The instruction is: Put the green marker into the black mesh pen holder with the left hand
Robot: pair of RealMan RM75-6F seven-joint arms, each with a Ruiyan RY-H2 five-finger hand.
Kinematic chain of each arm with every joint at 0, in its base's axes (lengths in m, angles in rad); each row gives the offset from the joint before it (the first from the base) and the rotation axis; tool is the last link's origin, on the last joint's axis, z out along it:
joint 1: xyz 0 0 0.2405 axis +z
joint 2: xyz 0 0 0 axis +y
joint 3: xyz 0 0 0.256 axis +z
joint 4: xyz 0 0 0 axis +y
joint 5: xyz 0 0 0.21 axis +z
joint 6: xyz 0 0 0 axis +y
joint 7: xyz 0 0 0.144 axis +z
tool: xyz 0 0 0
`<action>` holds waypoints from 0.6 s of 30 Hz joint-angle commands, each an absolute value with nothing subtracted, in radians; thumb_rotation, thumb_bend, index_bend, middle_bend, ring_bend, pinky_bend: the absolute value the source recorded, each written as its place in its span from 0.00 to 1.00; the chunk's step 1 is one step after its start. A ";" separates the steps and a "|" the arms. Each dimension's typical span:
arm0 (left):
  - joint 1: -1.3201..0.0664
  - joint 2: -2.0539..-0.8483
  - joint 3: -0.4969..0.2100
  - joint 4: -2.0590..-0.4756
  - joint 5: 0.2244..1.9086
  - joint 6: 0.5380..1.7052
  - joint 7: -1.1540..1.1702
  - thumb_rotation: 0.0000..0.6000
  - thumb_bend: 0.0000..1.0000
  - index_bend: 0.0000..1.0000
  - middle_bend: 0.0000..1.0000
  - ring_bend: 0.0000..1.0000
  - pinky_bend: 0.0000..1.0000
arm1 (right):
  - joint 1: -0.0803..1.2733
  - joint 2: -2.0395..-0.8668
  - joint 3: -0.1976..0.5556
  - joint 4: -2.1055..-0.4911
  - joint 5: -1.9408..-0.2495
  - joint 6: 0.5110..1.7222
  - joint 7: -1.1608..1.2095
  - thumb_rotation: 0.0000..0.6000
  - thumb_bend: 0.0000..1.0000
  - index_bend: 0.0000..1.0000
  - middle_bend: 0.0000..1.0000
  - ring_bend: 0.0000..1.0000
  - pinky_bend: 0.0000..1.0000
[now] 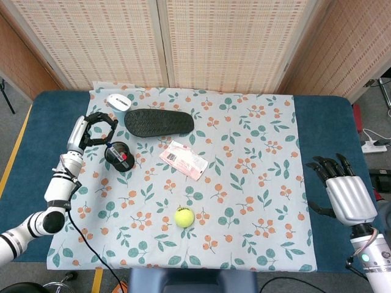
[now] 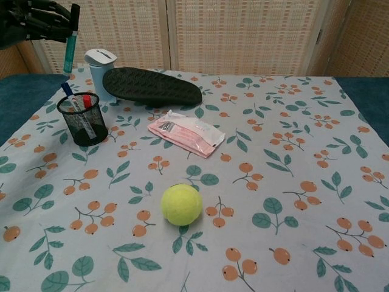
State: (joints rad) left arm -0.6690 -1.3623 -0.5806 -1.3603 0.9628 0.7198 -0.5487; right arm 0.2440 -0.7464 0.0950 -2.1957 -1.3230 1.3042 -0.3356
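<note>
Here the left hand [image 2: 33, 25] gripped the slim green marker [image 2: 69, 48] upright, raised above the black mesh pen holder [image 2: 82, 118]. Transport step: next, centring over the rim and lowering. The right hand [image 1: 342, 192] rested with fingers apart.

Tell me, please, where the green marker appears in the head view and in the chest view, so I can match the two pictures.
Head view: the green marker is barely visible, held by the left hand at left, just above the black mesh pen holder.
Chest view: it hangs upright at top left from the left hand, above and behind the holder.
Shared landmark: the black slipper.
</note>
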 commanded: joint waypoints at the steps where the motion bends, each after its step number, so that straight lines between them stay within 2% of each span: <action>1: -0.694 -1.398 -0.555 -1.298 0.997 0.693 -0.591 1.00 0.35 0.54 0.54 0.18 0.17 | 0.245 -0.748 0.096 -2.196 -1.319 1.303 -0.338 1.00 0.10 0.21 0.13 0.13 0.00; 18: -0.681 -1.417 -0.513 -1.294 1.002 0.732 -0.644 1.00 0.35 0.53 0.53 0.17 0.17 | 0.251 -0.754 0.096 -2.193 -1.312 1.297 -0.340 1.00 0.10 0.21 0.13 0.13 0.00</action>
